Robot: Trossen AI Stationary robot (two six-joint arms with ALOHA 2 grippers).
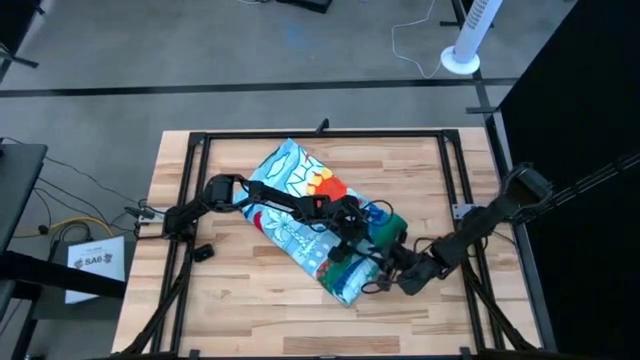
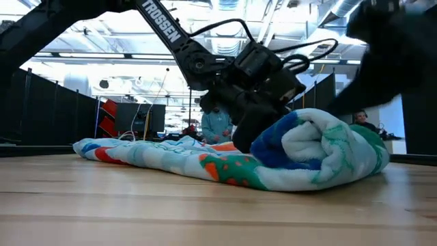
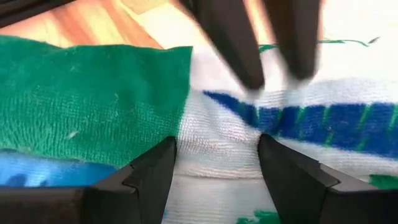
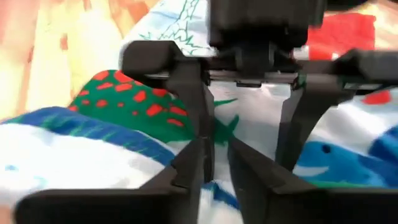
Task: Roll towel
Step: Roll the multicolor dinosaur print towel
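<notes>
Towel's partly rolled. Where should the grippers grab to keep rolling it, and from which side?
Grip the thick rolled end of the towel, from above, one gripper toward each end of the roll. The flat unrolled part stretches toward the far left, so the roll should be pushed that way. The left gripper and right gripper are already there.

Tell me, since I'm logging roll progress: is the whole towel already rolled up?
No. In the low view only one end of the towel is curled into a roll, while the rest lies flat across the table.
</notes>
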